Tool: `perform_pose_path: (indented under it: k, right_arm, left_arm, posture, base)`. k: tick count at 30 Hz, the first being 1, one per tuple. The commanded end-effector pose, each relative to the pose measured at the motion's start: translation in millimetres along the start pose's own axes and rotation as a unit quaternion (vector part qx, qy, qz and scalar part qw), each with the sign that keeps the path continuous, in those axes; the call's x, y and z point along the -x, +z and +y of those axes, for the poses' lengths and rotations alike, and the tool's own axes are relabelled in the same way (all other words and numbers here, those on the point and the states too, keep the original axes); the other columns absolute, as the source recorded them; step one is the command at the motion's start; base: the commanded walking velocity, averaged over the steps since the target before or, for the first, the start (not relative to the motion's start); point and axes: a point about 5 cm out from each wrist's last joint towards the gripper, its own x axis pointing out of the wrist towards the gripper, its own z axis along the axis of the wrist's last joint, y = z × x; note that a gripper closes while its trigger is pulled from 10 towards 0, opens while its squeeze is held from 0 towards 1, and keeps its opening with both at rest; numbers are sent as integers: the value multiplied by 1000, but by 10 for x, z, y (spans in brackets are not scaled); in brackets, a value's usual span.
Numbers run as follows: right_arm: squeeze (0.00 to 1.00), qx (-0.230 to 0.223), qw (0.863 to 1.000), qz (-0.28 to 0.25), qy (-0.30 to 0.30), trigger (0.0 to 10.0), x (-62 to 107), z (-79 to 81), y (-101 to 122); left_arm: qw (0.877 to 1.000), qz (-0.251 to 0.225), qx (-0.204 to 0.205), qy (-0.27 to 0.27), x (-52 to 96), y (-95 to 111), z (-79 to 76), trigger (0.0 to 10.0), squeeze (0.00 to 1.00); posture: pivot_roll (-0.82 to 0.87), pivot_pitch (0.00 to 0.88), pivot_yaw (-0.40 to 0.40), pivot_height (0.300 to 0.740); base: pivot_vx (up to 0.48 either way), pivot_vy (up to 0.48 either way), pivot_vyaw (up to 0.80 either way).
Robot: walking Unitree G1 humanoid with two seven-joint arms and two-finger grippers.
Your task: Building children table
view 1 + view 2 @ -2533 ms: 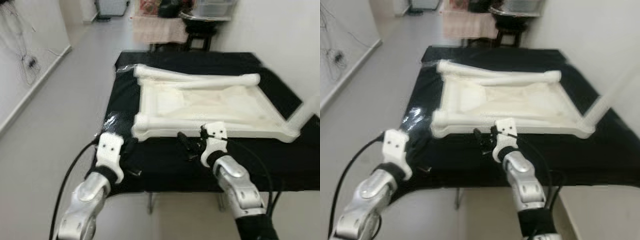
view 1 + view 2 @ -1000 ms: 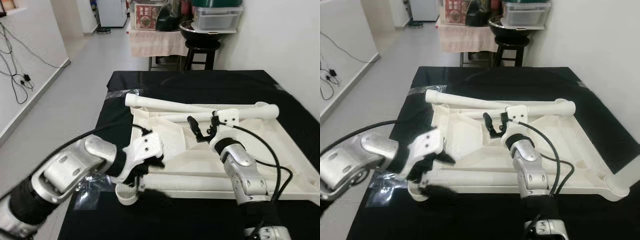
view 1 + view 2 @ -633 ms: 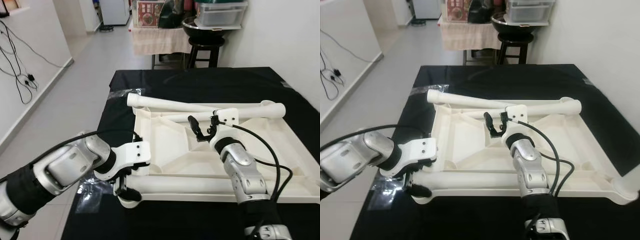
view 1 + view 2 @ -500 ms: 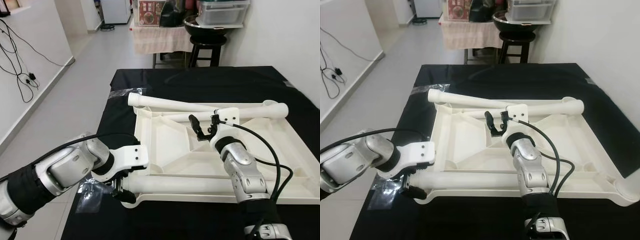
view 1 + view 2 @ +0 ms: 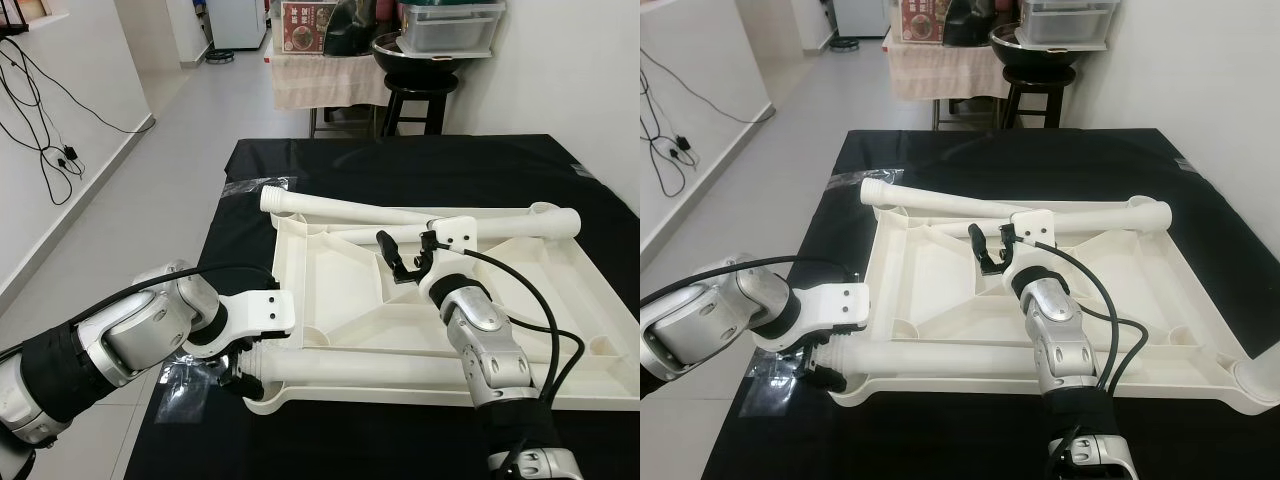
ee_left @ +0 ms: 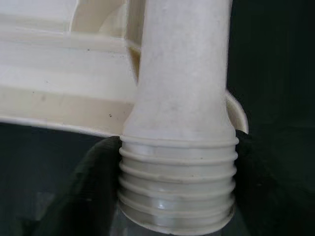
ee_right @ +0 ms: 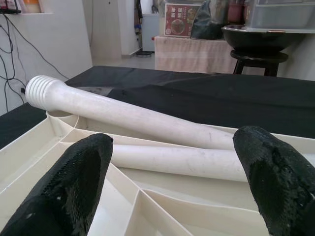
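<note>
A white plastic tabletop (image 5: pixel 335 290) lies upside down on the black table (image 5: pixel 400 160). One white leg (image 5: pixel 380 368) lies along its near edge. My left gripper (image 5: pixel 243 377) is shut on that leg's threaded end (image 6: pixel 177 187), with a black finger (image 6: pixel 91 191) on each side. Two more legs (image 5: pixel 340 210) (image 5: pixel 510 222) lie crossed over the far edge. My right gripper (image 5: pixel 400 262) hovers open above the ribbed middle of the tabletop; between its fingertips (image 7: pixel 74 187) I see the far legs (image 7: pixel 138 118).
Crumpled clear plastic (image 5: pixel 185 378) lies on the table by my left gripper, with more at the far left corner (image 5: pixel 255 186). A black stool with a bowl (image 5: pixel 415 75) and a cloth-covered stand (image 5: pixel 325 75) are behind the table. A wall runs along the right.
My left gripper has dropped from the tabletop's near left corner to the near leg's threaded end and closed on it. The right gripper has risen. The camera has shifted slightly.
</note>
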Motion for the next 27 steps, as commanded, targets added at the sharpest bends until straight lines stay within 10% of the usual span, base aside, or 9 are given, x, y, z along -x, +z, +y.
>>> perform_pose_path:
  k: [1,12,13,14,22,27]
  right_arm:
    - [0,1,1000,2,2,10000,-9,20,-23]
    - [0,2,1000,2,-1,10000,-4,22,-24]
    - [0,3,1000,1,-2,10000,-4,20,-21]
    - [0,3,1000,-2,-3,10000,-5,14,-5]
    - [0,-45,996,-72,-22,10000,-23,-148,308]
    - [0,-202,960,-190,39,10000,32,-227,855]
  left_arm:
    - [1000,8,-5,-2,-1,2,4,627,0]
    - [1000,8,-13,-11,-5,-6,3,2039,0]
    - [1000,3,-12,-9,6,6,11,7176,0]
    - [1000,-8,-7,-1,36,30,37,10000,0]
    - [995,-64,33,62,316,90,255,10000,0]
    - [988,-91,61,108,537,47,386,10000,0]
  posture:
    - [27,0,2,740]
    - [24,0,8,740]
    - [24,0,9,740]
    - [23,0,9,740]
    - [24,0,9,740]
    - [22,0,11,740]
  base:
    - [0,0,0]
    - [0,0,0]
    - [0,0,0]
    - [0,0,0]
    - [0,0,0]
    - [0,0,0]
